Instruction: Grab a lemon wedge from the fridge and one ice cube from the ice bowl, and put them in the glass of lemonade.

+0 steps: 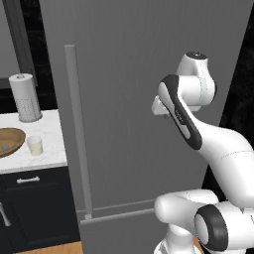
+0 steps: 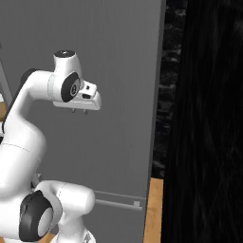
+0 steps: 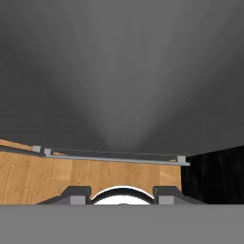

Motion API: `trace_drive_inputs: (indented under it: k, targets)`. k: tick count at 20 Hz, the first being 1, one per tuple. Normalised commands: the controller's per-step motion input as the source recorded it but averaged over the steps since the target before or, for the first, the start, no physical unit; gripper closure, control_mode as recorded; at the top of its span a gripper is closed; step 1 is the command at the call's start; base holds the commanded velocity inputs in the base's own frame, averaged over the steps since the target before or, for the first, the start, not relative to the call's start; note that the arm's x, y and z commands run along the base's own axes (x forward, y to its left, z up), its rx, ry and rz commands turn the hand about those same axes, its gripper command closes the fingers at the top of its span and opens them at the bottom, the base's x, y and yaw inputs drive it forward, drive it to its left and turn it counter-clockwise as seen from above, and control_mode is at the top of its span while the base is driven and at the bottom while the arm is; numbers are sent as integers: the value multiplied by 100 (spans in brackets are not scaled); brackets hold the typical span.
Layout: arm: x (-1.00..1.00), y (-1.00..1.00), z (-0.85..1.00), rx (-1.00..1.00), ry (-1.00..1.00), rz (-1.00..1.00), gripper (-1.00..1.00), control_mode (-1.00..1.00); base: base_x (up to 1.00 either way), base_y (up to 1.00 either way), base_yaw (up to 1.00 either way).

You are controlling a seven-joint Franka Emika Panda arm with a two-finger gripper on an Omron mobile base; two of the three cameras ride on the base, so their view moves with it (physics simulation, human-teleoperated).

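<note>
The grey fridge (image 1: 124, 59) stands shut in front of me, so the lemon wedge is hidden. Its long bar handle (image 1: 77, 129) runs down the door's left side. My gripper (image 2: 79, 111) hangs close to the door (image 2: 123, 71), well right of the handle, pointing down. In the hand view the gripper (image 3: 121, 194) is open, its tips apart with nothing between them, over the fridge front (image 3: 119, 71). On the white counter (image 1: 52, 154) at the far left sit the brown ice bowl (image 1: 7, 141) and the glass of lemonade (image 1: 34, 145).
A paper towel roll (image 1: 25, 96) stands at the back of the counter. Dark navy drawers (image 1: 30, 208) lie under it. A black panel (image 2: 209, 118) rises right of the fridge. Wooden floor (image 3: 95, 174) and the fridge's lower bar handle (image 1: 119, 216) lie below the hand.
</note>
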Motion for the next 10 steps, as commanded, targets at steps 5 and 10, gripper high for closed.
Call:
trace_drive_inputs:
  k: [5, 10]
  targets:
    - [-36, -2, -13, 0, 2, 0, -100, -100, 0, 0, 0]
    - [-64, -3, -33, 0, 0, 0, -100, -100, 0, 0, 0]
